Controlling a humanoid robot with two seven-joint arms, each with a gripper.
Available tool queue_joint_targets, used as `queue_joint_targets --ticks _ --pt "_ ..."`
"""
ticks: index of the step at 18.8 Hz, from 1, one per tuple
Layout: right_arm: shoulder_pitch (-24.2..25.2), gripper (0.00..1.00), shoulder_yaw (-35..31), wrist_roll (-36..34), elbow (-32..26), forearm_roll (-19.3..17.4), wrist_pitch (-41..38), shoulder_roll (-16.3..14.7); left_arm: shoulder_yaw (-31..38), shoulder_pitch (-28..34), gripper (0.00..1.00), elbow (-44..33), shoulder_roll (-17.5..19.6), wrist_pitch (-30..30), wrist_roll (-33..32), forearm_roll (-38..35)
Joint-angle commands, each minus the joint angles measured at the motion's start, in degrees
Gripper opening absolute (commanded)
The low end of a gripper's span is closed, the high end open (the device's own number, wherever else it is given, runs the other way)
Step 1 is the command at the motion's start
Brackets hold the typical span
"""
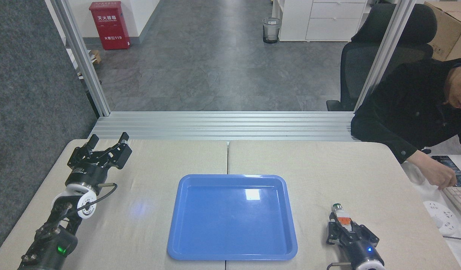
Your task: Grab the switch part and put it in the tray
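The switch part (340, 216) lies on the table right of the blue tray (185, 225), white with an orange insert and its green-and-silver end pointing away from me. My right gripper (343, 224) comes in from the bottom edge, its fingers drawn in against the part's near end. It looks shut on the part, which still rests on the table. Far off at the table's back left corner, my left gripper (107, 138) stands open with nothing between its fingers. Nothing lies in the tray.
A person in a dark sleeve (399, 123) leans in at the right, one hand (438, 176) at a keyboard (459, 197). A white socket plate (442, 216) lies by the right table edge. An aluminium rail (222, 125) runs behind the table.
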Motion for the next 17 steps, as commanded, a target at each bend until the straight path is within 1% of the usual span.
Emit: queue_joint_targets --ticks 1,3,4,6,7,8,9,10,11,12,13,16,17 --pt "-5.39 0.0 -0.68 2.08 -10.81 -0.8 1.57 1.37 0.0 -0.03 1.0 0.0 0.0 0.05 -0.03 0.0" --pt "-9.35 0.0 0.02 5.07 -16.36 -0.88 1.57 1.9 0.0 0.05 1.0 0.0 0.0 0.05 -0.03 0.0" --pt "-11.63 0.0 1.68 5.52 -18.82 -0.97 1.22 2.94 0.0 -0.03 1.0 0.0 0.0 0.05 -0.03 0.0" --pt "-14.37 0.0 9.56 5.87 -19.64 -0.97 1.21 6.98 0.0 -0.03 1.0 0.0 0.0 -0.04 -0.03 0.0" --pt "-14.64 0.0 13.7 6.57 -19.64 -0.54 1.48 7.87 0.0 -0.03 1.0 0.0 0.0 -0.04 -0.03 0.0" --pt "-14.12 0.0 18.44 7.71 -19.64 1.03 1.74 8.57 0.0 0.05 1.0 0.0 0.0 0.05 -0.03 0.0" --pt "-13.16 0.0 22.23 8.5 -19.64 4.88 1.92 9.54 0.0 0.05 1.0 0.0 0.0 0.05 -0.03 0.0" --pt "-11.32 0.0 24.96 9.64 -19.47 8.92 1.74 10.94 0.0 -0.03 1.0 0.0 0.0 -0.04 -0.03 0.0" --pt "-10.0 0.0 26.38 10.96 -19.2 11.39 1.48 11.39 0.0 -0.03 1.0 0.0 0.0 0.05 -0.03 0.0" --pt "-8.42 0.0 27.87 13.32 -18.24 12.9 1.39 11.57 0.0 0.05 1.0 0.0 0.0 -0.04 -0.03 0.0" --pt "-6.4 0.0 27.98 14.82 -17.36 13.0 1.56 11.31 0.0 -0.03 1.0 0.0 0.0 0.05 -0.03 0.0" --pt "-2.45 0.0 27.1 18.69 -15.86 13.09 2.09 10.78 0.0 -0.03 1.0 0.0 0.0 0.05 -0.03 0.0" --pt "-1.3 0.0 26.92 18.88 -15.77 13.09 2.01 10.6 0.0 -0.03 1.0 0.0 0.0 -0.04 -0.03 0.0"
